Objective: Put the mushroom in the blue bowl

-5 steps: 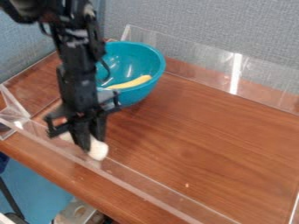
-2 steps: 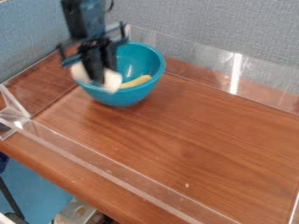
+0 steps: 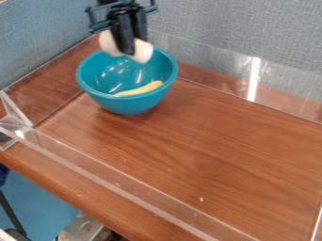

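Note:
The blue bowl (image 3: 104,94) stands at the back left of the wooden table. My gripper (image 3: 126,44) hangs just above the bowl's far rim, pointing down. It is shut on the mushroom (image 3: 139,49), whose pale stem sticks out to the right of the dark fingers. The fingers mostly hide the cap. The mushroom is in the air, not touching the bowl.
A yellow curved piece (image 3: 139,89) lies inside the bowl. Low clear plastic walls (image 3: 251,77) ring the wooden tabletop (image 3: 214,151). One corner post stands at the left edge (image 3: 18,120). A grey-blue wall rises right behind the bowl.
My gripper lifted the mushroom from the table's front left, carried it up and back, and now holds it over the bowl's far rim. The bowl has not moved.

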`<state>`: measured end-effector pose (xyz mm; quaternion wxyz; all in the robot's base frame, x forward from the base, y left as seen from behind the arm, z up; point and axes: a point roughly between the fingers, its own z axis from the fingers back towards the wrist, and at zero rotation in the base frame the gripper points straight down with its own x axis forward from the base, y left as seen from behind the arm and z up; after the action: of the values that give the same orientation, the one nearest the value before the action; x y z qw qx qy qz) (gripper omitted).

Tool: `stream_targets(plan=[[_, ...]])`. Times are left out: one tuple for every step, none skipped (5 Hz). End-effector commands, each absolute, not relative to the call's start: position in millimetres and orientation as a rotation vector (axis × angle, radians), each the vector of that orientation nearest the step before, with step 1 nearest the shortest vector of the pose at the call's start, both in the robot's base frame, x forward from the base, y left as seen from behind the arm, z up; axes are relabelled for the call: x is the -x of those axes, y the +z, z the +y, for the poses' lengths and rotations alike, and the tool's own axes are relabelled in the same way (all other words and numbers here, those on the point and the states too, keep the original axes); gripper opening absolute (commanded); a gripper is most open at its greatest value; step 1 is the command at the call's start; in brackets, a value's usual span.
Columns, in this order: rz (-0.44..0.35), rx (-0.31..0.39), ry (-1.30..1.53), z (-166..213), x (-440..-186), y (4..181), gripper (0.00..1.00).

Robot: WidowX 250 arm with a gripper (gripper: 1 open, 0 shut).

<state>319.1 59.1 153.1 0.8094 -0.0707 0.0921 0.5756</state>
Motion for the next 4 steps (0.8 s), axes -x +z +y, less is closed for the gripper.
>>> stream_targets(plan=[[0.141,0.147,1.207,64,-329,160.0,0.0],[0.143,0.142,1.221,85,-329,153.8,0.0],[0.149,0.14,1.212,105,-327,155.5,1.0],[0.151,0.129,1.149,104,-328,155.1,0.0]])
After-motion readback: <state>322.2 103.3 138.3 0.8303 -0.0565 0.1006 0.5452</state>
